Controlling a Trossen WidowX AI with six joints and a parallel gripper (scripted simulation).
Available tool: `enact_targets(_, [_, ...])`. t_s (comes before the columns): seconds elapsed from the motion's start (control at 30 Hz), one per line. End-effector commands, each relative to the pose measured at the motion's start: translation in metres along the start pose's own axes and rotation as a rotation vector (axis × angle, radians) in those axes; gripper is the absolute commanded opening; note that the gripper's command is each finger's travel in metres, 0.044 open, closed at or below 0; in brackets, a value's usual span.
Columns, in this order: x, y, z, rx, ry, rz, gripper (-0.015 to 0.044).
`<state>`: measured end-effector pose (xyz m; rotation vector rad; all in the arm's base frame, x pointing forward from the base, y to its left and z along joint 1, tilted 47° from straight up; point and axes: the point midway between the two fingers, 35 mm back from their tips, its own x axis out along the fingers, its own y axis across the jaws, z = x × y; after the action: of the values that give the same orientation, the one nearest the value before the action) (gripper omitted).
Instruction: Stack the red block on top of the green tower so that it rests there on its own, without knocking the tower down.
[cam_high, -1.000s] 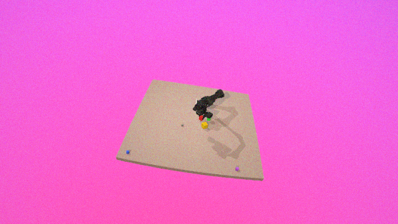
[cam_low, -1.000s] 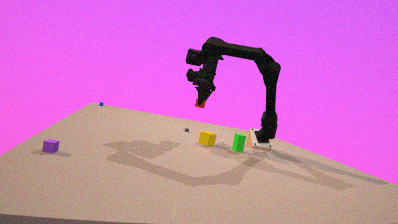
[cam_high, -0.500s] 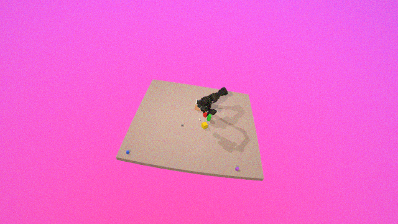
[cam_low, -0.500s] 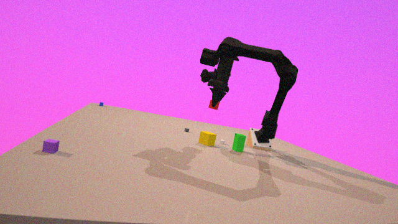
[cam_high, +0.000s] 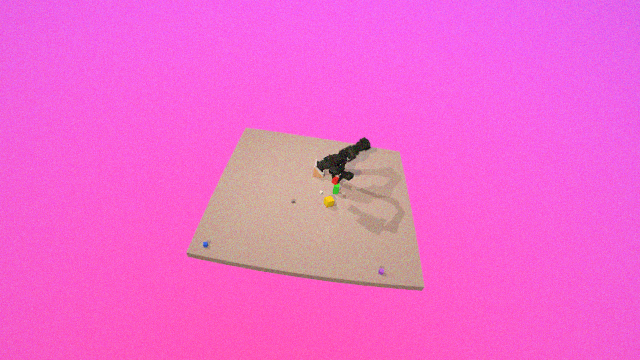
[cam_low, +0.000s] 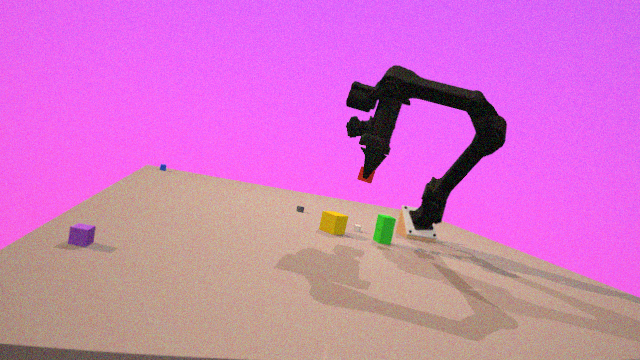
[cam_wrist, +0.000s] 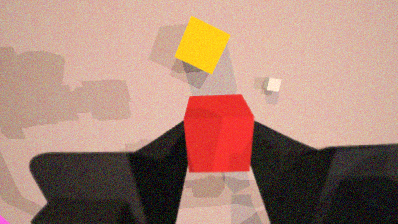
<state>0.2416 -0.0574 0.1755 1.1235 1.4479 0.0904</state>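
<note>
My gripper is shut on the red block and holds it high in the air. The green tower stands upright on the table near the arm's base, below the gripper and slightly to the right in the exterior view. The green tower does not show in the wrist view; the red block may hide it.
A yellow cube and a small white cube lie close to the tower. A small grey cube, a purple cube and a blue cube lie farther off on the tan table.
</note>
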Motion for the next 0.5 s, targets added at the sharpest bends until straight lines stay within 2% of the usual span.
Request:
enact_targets(0.0, [0.002,-0.003,-0.017,0.007,-0.008,-0.009,0.0])
enact_targets(0.47, [0.015,-0.016,-0.069,0.018,-0.024,-0.018,0.0])
